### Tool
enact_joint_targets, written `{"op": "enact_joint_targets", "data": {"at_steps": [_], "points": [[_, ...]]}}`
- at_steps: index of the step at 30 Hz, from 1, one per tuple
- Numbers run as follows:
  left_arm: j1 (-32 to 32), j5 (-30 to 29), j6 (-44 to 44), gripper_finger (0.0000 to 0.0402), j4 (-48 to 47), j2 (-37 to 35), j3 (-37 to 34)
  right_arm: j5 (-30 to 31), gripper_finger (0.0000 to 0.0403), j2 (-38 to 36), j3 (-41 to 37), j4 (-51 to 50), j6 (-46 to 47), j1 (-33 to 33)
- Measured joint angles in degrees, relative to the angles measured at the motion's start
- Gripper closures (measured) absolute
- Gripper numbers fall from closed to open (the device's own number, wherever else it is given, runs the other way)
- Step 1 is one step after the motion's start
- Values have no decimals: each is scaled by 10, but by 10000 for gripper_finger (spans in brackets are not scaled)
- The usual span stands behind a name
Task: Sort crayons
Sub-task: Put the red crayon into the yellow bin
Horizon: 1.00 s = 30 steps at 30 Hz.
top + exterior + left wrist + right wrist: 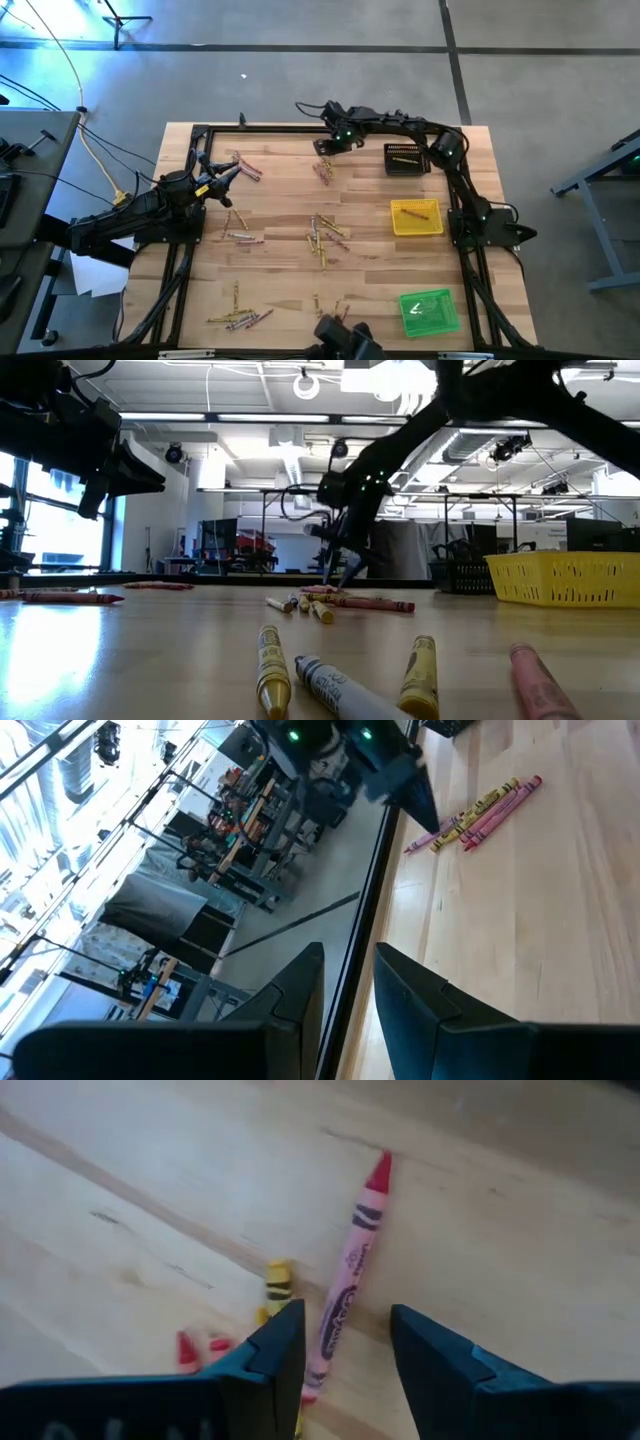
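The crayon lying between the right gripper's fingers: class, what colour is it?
Pink crayon with a red tip, shown best in the right wrist view.

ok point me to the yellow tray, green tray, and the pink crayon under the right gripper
yellow tray (395, 226), high view, left rim.
green tray (452, 322), high view, right rim.
pink crayon (350, 1270), right wrist view, mid wrapper.

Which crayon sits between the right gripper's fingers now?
The pink crayon with the red tip, lying lengthwise between the open right gripper fingers; the yellow crayon lies off to one side.
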Motion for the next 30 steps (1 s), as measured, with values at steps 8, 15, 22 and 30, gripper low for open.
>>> {"op": "enact_joint_targets", "data": {"at_steps": [8,15,22,30], "points": [[0,0,0,324,0,0,0,30,274,5,26,-17,6,-4],[0,0,0,324,0,0,0,42,275,5,29,-53,-6,-8],[0,0,0,324,0,0,0,24,275,5,29,-18,9,-8],[0,0,0,324,0,0,0,27,275,9,30,-5,-2,-7]]}}
